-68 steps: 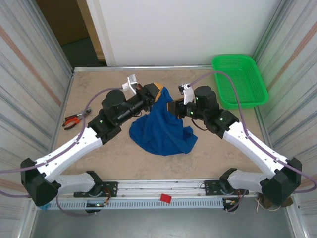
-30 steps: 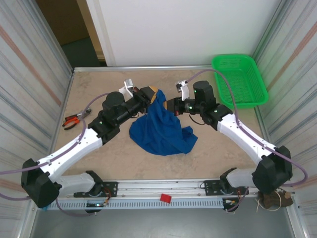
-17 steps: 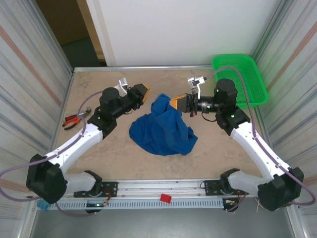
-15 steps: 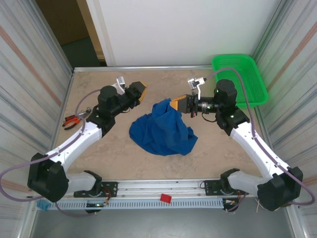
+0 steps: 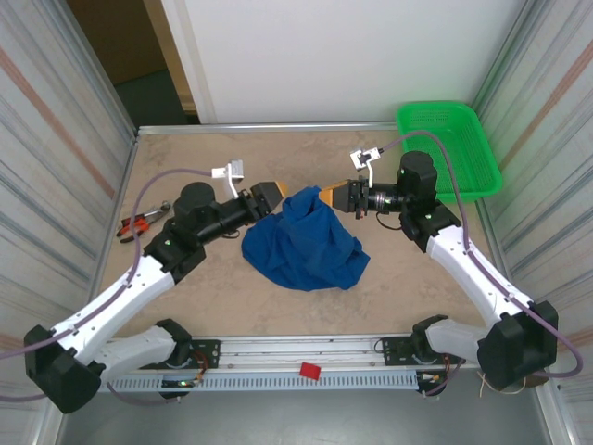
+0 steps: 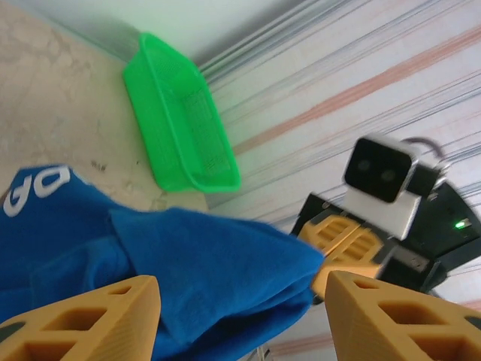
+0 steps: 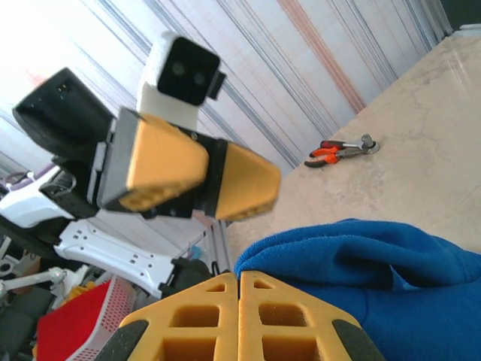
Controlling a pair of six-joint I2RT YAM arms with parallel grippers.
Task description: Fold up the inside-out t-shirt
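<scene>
Royal-blue cloth, the inside-out t-shirt (image 5: pixel 301 243), is heaped on my counter (image 5: pixel 278 311) well apart from the green basket (image 5: pixel 448 148), to its left. Between basket and shirt, my right pincer (image 5: pixel 326 195) is pressed together, pinching the shirt's raised edge. Beyond the shirt from the basket, my left pincer (image 5: pixel 276 193) stands spread, with cloth in the gap.

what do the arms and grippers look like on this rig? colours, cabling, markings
Left arm and right arm: white link shells, black joint housings, small green lights. A purple cable loops along each. Left gripper and right gripper: orange wedge-shaped fingers with triangular cut-outs on black bodies, each topped by a white box camera.
</scene>
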